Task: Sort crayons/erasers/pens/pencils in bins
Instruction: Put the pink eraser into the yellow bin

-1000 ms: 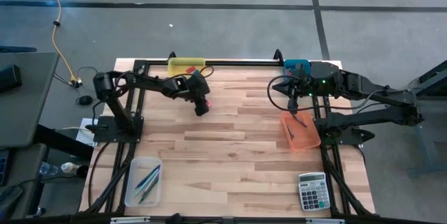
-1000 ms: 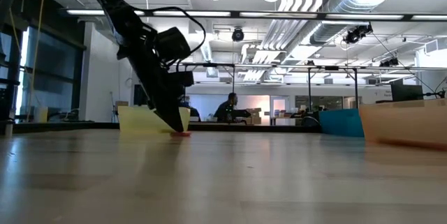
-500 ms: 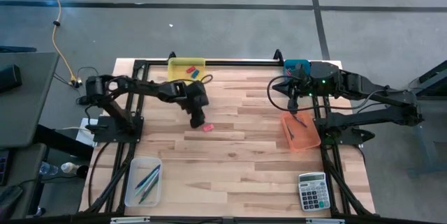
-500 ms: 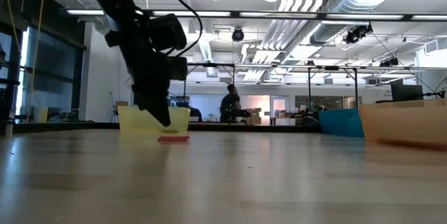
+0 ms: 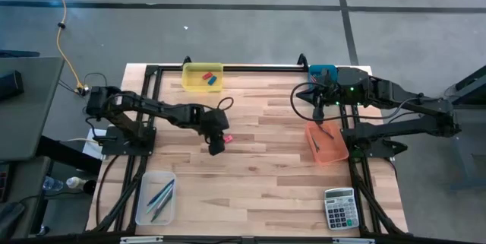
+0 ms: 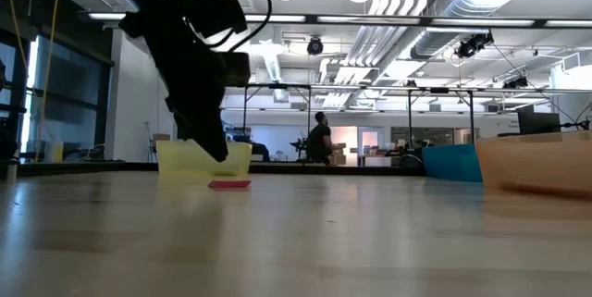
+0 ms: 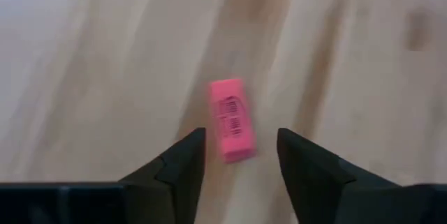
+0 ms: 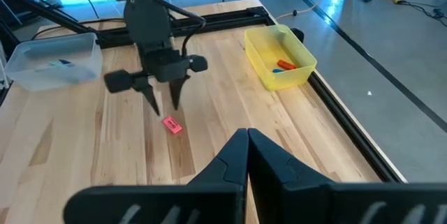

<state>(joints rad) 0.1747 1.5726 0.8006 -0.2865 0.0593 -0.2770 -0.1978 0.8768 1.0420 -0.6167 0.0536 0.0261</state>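
From above, my left hand (image 5: 216, 148) hangs over the wooden surface (image 5: 258, 191), well away from the yellow bin (image 5: 203, 77), and the pink eraser (image 5: 226, 138) lies just beside it on the right. At surface level, the eraser (image 6: 229, 184) lies flat in front of that bin (image 6: 190, 157), my left hand (image 6: 213, 149) above it, not touching. Through my left wrist, my fingers (image 7: 183, 160) are spread, grasping nothing, the eraser (image 7: 232, 120) just ahead between them. My right hand (image 8: 248, 140) is clenched, empty, facing the eraser (image 8: 172, 125).

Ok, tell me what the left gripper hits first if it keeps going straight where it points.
Probably the pink eraser on the table: it lies just ahead of the open left gripper, in line with the gap, though depth is unclear.
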